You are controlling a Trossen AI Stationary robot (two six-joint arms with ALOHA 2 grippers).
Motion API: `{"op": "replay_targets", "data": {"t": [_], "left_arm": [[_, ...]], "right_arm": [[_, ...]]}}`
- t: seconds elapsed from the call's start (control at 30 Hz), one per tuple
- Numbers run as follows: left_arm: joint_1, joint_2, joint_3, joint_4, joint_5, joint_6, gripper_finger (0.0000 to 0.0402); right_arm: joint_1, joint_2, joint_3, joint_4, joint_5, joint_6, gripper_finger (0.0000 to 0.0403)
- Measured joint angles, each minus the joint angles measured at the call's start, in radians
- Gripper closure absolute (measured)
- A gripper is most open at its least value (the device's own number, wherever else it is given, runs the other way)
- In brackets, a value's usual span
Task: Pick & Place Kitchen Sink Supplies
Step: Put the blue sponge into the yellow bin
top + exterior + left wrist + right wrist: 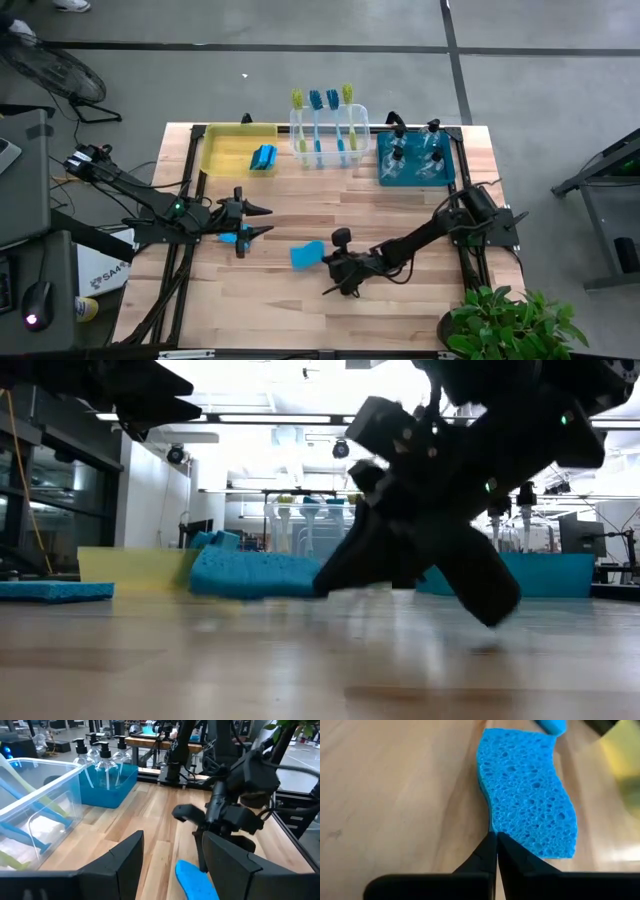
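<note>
A bright-blue sponge (307,254) lies mid-table, and my right gripper (327,263) is shut at its near corner. The sponge also shows in the right wrist view (525,795), the low view (255,575) and the left wrist view (192,880). My left gripper (262,220) is open and empty, hovering left of centre, pointing toward the right arm. A second blue sponge (230,238) lies flat on the table under it and shows in the low view (50,591). A third sponge (263,157) rests in the yellow bin (225,150). My right gripper has its two fingers closed together on the sponge's near corner (492,831), coming slanting down from the table's right side. The fingertips hide the pinched bit. The rest of the sponge stretches away from the fingers, low over the table; I cannot tell whether it is lifted clear.
Along the far edge stand a clear bin (328,140) with several upright dish brushes and a teal bin (415,160) with clear pump bottles. A potted plant (510,320) sits at the near right corner. Bare wood lies between the arms and the bins.
</note>
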Motion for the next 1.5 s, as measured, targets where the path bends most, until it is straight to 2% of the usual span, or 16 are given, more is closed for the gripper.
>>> {"op": "replay_targets", "data": {"t": [0.33, 0.47, 0.67, 0.77, 0.93, 1.13, 1.37, 1.5], "left_arm": [[0.0, 0.0, 0.0, 0.0, -0.004, 0.0, 0.0204], [0.0, 0.003, 0.0, 0.007, -0.007, 0.0, 0.0204], [0.0, 0.048, 0.001, 0.082, -0.087, -0.028, 0.0204], [0.001, 0.078, 0.001, 0.129, -0.131, -0.067, 0.0204], [0.0, 0.124, 0.001, 0.231, -0.135, -0.135, 0.0204], [0.001, 0.155, 0.001, 0.297, -0.139, -0.209, 0.0204], [0.001, 0.184, 0.001, 0.308, -0.204, -0.303, 0.0204], [0.035, 0.203, 0.001, 0.335, -0.17, -0.352, 0.0204]], "right_arm": [[0.024, -0.073, 0.001, 0.029, 0.214, 0.004, 0.0402], [0.024, -0.08, 0.001, 0.072, 0.332, 0.011, 0.0403], [0.034, -0.08, 0.001, 0.21, 0.471, -0.133, 0.0403], [0.035, -0.081, 0.001, 0.289, 0.47, -0.242, 0.0403], [0.023, -0.081, 0.001, 0.33, 0.487, -0.335, 0.0403], [0.004, -0.081, 0.001, 0.343, 0.479, -0.346, 0.0402], [0.001, -0.082, 0.001, 0.411, 0.463, -0.429, 0.0402], [0.001, -0.082, 0.001, 0.412, 0.434, -0.43, 0.0402]]}}
